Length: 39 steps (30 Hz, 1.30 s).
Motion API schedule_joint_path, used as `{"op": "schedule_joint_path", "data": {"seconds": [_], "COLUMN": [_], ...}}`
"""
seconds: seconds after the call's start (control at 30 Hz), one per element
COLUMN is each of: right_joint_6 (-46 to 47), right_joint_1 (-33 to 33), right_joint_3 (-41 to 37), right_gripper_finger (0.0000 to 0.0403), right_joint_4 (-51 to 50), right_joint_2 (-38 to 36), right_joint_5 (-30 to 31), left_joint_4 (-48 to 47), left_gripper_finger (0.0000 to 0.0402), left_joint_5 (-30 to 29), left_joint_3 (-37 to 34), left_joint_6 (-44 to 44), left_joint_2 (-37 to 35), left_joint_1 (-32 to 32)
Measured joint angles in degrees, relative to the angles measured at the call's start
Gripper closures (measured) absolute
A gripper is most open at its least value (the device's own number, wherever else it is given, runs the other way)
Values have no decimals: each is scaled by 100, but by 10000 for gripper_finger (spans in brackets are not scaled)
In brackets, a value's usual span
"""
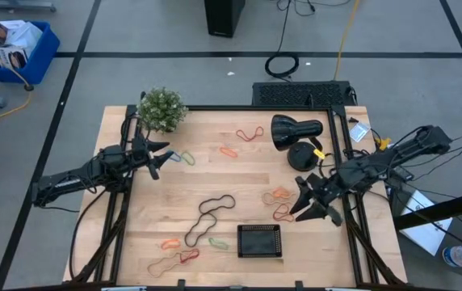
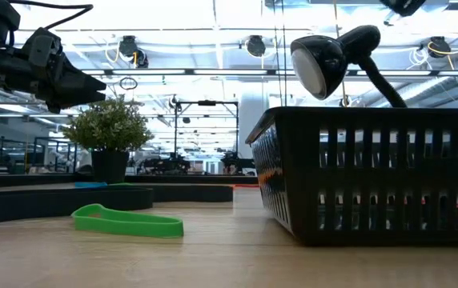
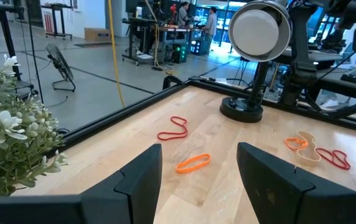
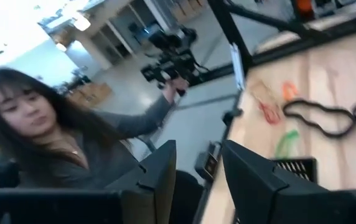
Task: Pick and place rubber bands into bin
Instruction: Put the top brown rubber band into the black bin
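Observation:
Rubber bands lie scattered on the wooden table: a red one (image 1: 249,133), an orange one (image 1: 228,150), a green-yellow one (image 1: 186,158), a long black loop (image 1: 208,217), an orange-tan-red cluster (image 1: 278,196), and several near the front left (image 1: 178,252). The small black bin (image 1: 260,240) stands near the front edge. My left gripper (image 1: 157,158) is open and empty next to the plant, with the red (image 3: 173,129) and orange (image 3: 193,163) bands ahead of it. My right gripper (image 1: 308,202) is open and empty, just right of a red band (image 1: 282,212); its fingers (image 4: 196,174) are spread.
A black desk lamp (image 1: 296,133) stands at the back right and a potted plant (image 1: 162,109) at the back left. A green band (image 2: 129,222) lies next to the bin's slatted wall (image 2: 373,176) in the low view. A person (image 4: 60,143) shows beyond the table's near edge.

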Motion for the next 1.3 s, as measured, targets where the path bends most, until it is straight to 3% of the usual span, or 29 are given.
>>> {"op": "schedule_joint_path", "data": {"seconds": [0.13, 0.23, 0.3, 0.5, 0.7, 0.83, 1.03, 1.3], "right_joint_6": [-629, -1151, -1374, -1182, -279, -222, -187, -570], "right_joint_1": [40, 65, 93, 270, 284, 284, 236, 24], "right_joint_3": [495, 1144, 1633, 2613, 2391, 1861, 1023, 860], "right_gripper_finger": [278, 278, 278, 278, 278, 278, 278, 277], "right_joint_4": [-228, -1027, -1894, -4513, -5531, -5622, -4705, -4581], "right_joint_2": [571, 891, 1065, 1626, 2081, 2299, 2338, 2313], "right_joint_5": [-27, -114, 284, 2237, 2532, 2499, 2071, 1866], "left_joint_4": [0, 0, 0, 0, 0, 0, 79, 103], "left_gripper_finger": [185, 185, 185, 185, 185, 185, 185, 185], "left_joint_5": [0, 0, 2, 1, 0, 2, 0, -11], "left_joint_3": [0, -1, -1, -1, -1, -1, -13, -14], "left_joint_6": [0, 0, 0, -2, 82, 94, 107, 20], "left_joint_2": [0, 0, 0, 0, 0, 0, 0, 0], "left_joint_1": [0, 2, 2, 1, 0, -1, 0, 2]}}
